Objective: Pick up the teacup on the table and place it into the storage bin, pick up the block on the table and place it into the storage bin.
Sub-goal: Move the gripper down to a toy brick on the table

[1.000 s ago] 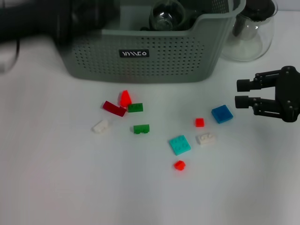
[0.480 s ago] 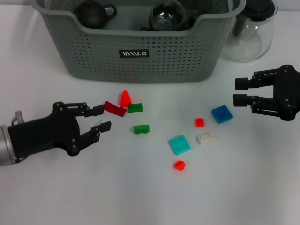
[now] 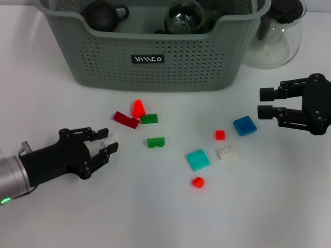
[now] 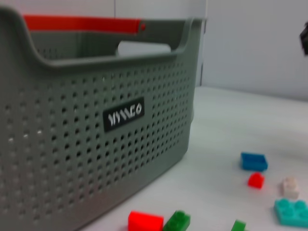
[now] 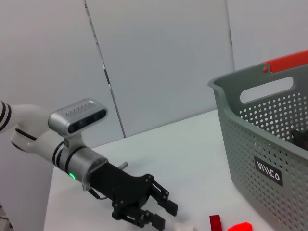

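Note:
The grey-green storage bin [image 3: 155, 62] stands at the back of the table. A dark round vessel with a handle [image 3: 102, 15] sits inside it, which looks like the teacup. My left gripper [image 3: 106, 140] is low over the table at the left. It is open, and a small white block [image 3: 112, 138] shows between its fingertips. The right wrist view shows this gripper [image 5: 164, 215] and the white block [image 5: 185, 227] too. My right gripper [image 3: 266, 102] is open and empty at the right, well above the table.
Loose blocks lie in front of the bin: red [image 3: 137, 108], dark red [image 3: 125, 119], two green [image 3: 149, 119] [image 3: 155, 142], small red [image 3: 220, 135], white [image 3: 226, 152], teal [image 3: 198, 159], red [image 3: 197, 182]. A glass flask [image 3: 183, 15] lies in the bin. A clear glass pitcher [image 3: 276, 31] stands at the back right.
My left arm came down from higher up to the table at the left. Its fingers drew back a little and now stand around the white block. The right arm has barely moved.

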You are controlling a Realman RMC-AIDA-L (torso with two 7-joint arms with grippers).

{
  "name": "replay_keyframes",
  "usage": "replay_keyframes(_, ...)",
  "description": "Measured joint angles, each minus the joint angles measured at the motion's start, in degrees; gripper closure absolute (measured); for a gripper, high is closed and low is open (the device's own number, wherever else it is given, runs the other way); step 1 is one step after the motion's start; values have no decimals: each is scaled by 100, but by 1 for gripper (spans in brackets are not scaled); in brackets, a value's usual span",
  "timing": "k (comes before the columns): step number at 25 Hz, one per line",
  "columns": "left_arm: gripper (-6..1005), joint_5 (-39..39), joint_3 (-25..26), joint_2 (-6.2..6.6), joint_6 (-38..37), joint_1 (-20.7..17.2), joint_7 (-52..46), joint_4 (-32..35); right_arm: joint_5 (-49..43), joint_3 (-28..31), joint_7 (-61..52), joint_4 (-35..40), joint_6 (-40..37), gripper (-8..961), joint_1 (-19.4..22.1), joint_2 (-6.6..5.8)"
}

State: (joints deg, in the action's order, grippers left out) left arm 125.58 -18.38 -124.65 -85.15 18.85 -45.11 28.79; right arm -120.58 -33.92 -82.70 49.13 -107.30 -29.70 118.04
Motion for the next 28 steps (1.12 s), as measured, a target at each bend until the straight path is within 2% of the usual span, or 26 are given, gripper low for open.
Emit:
replay_keyframes(7,632,-138,71,-4,508,45,297,-359,-8,-1,0,0,-5,540,13,0)
replay_keyframes(28,635,-145,281,-3,789,81,809,-626,-8,-1,0,0,-10,539,17,0)
